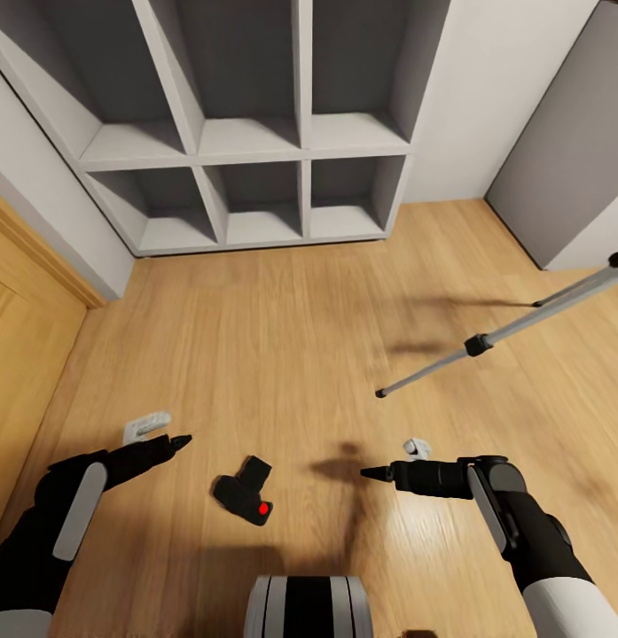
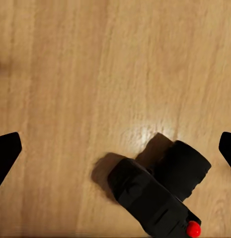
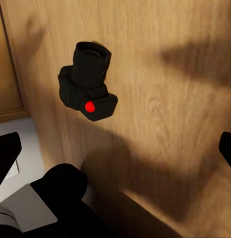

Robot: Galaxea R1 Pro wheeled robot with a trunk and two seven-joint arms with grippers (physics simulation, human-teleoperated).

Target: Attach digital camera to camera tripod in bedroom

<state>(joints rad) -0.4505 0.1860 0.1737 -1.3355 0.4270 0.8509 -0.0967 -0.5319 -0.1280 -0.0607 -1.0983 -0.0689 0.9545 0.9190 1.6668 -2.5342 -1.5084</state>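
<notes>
Pincers, left (image 1: 171, 440) and right (image 1: 372, 474), both spread wide, empty, flanking floor-lying digital camera (image 1: 245, 490).

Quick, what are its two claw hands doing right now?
Left gripper: open, holding nothing.
Right gripper: open, holding nothing.

Even bright light, soft floor (image 1: 282, 354) shadows, edge distortion

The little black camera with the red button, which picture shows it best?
The right wrist view: the digital camera lies whole on the wood floor, lens and red button clear. The left wrist view cuts it off at the edge; the head view shows it small.
</notes>
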